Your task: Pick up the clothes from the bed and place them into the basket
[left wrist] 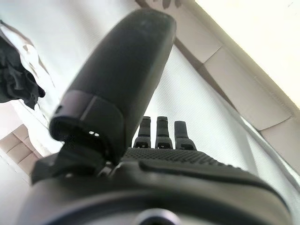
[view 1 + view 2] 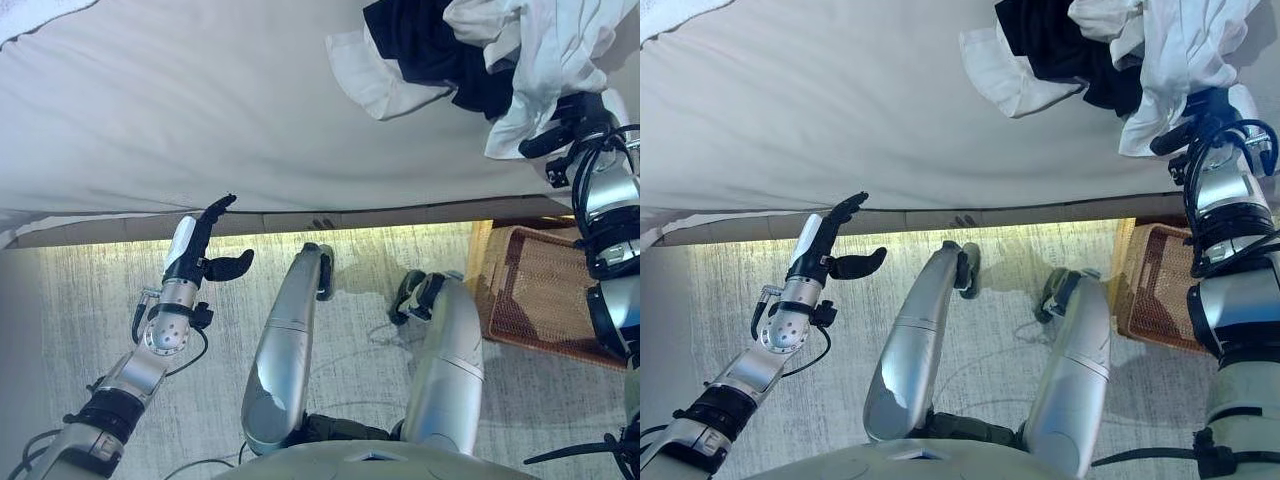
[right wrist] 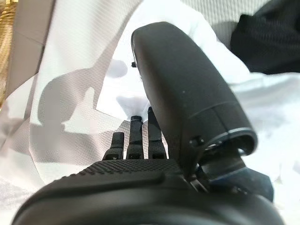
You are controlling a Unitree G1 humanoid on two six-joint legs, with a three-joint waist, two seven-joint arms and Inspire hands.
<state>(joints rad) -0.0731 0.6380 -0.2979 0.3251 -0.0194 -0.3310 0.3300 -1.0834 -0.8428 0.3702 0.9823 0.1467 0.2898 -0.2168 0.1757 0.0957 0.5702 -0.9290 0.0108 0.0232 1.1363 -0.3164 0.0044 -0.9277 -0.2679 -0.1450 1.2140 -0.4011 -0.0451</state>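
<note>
Here, the right hand [image 2: 1200,118] was seen against the white garment [image 2: 545,50], fingers straight, nothing clamped | white and black clothes [image 2: 440,45] were heaped at the bed's [image 2: 200,110] near right edge | wicker basket [image 2: 530,290] was set on the floor below | left hand [image 2: 200,250] was held open, empty, by the bed's edge.

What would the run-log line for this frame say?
phase: reaching | right hand: open, at white garment | black garment: on bed | left hand: open, idle at bed edge | basket: on floor
</note>
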